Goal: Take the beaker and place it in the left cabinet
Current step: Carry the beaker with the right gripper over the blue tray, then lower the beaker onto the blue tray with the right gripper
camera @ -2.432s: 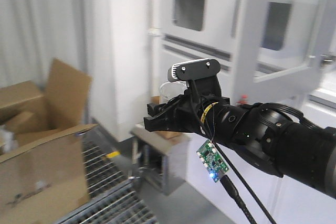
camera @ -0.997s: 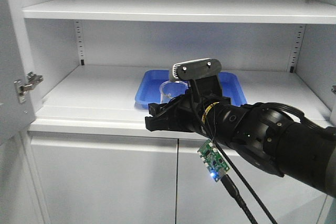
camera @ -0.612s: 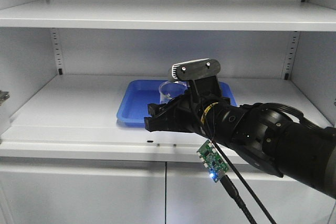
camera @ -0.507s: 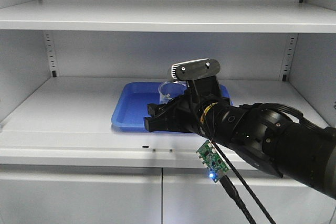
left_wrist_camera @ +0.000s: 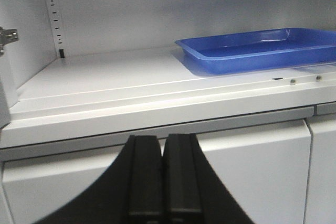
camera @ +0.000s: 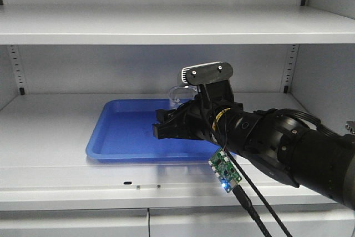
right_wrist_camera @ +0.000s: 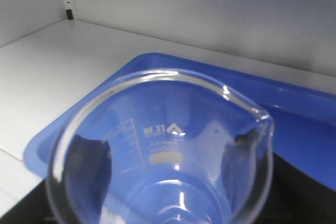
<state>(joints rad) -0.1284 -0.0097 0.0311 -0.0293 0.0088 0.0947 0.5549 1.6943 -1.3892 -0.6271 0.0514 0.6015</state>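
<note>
Glass, clear and colourless, is what the right gripper (camera: pixel 162 125) carries: the beaker (camera: pixel 175 98) stands upright between its fingers (right_wrist_camera: pixel 83 153), which are closed on the wall from two opposite sides, their dark pads showing through the glass in the right wrist view. The rolled rim and its pouring spout (right_wrist_camera: pixel 262 116) face up, and white printed graduations (right_wrist_camera: pixel 123 145) run down the far wall. The beaker hangs in front of the left cabinet (camera: pixel 44 131), short of the blue tray (camera: pixel 119 137) that lies on the middle shelf; I cannot tell how high its base is relative to the tray, as the gripper hides it. The left gripper (left_wrist_camera: pixel 163 182) waits low in front of the cabinet's closed lower doors (left_wrist_camera: pixel 247 177), its fingers pressed together on nothing. As a judgement, the beaker is light and stiff but brittle and slick: thin glass gives no warning before it cracks, so the squeeze should be just firm enough to stop it sliding, and the hold belongs on the straight wall below the rim, never on the lip or spout, where the pads would ride off. It appears empty, so a small tilt costs nothing, yet it should meet the tray or shelf gently and flat on its base, and the fingers should part only once it rests there, since a drop onto the hard shelf could chip it
</note>
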